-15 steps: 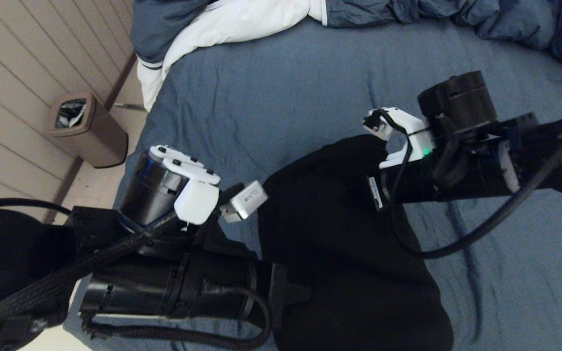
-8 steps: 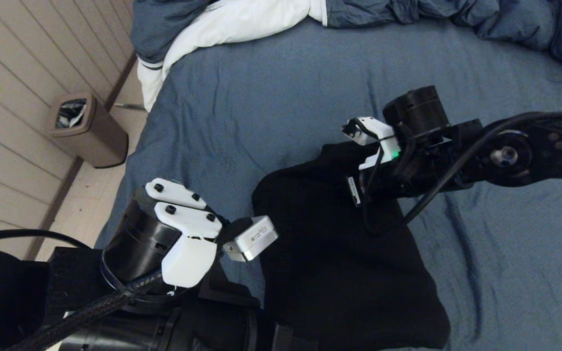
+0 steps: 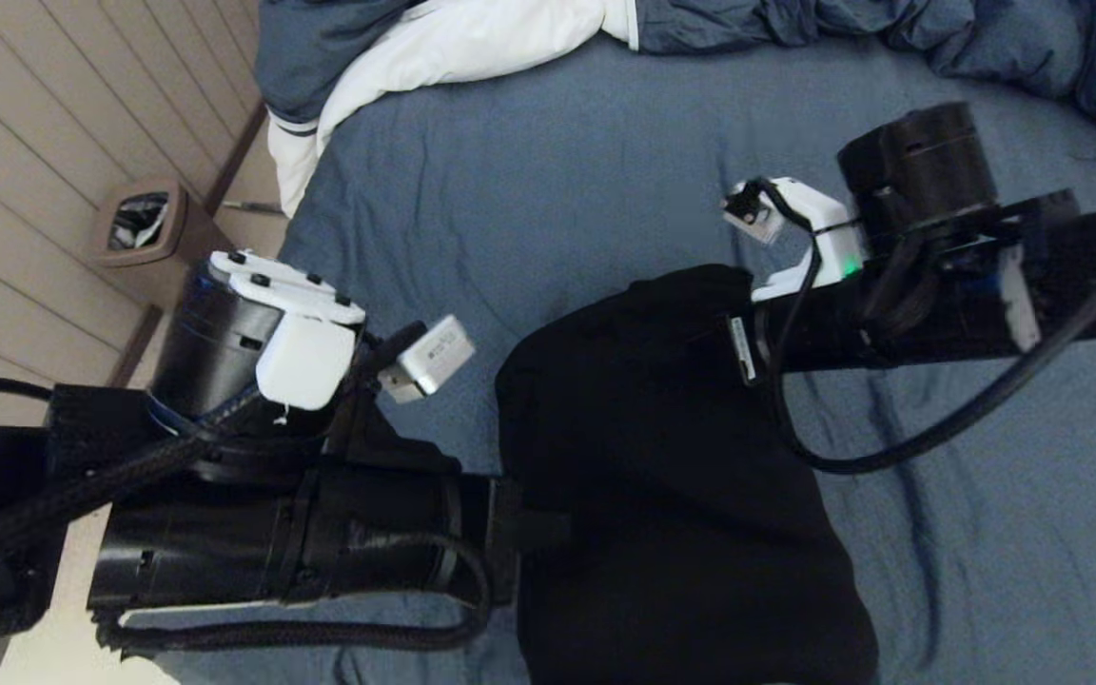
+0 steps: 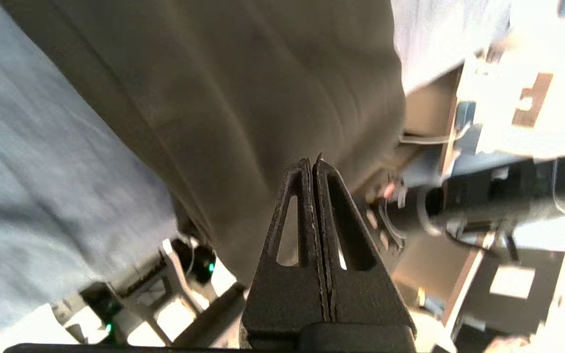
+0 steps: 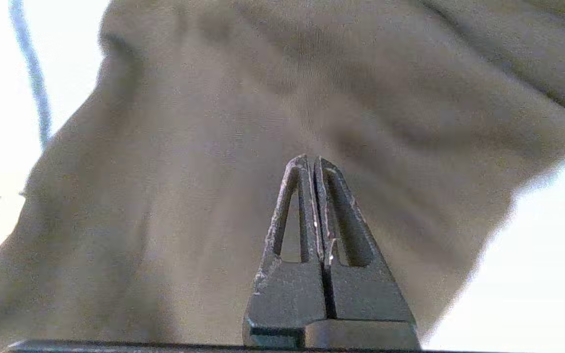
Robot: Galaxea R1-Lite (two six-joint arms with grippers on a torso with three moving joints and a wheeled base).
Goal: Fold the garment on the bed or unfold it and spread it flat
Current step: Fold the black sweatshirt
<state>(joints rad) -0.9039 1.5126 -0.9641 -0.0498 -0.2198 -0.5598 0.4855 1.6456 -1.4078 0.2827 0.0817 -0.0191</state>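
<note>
Seemingly both shut but empty over the black hoodie (image 3: 681, 495), the left gripper (image 4: 314, 159) and right gripper (image 5: 312, 159) could let cloth slip if pulled unevenly.

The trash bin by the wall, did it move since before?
No. The trash bin sits at the same spot against the wall; the left arm now hides part of it.
</note>
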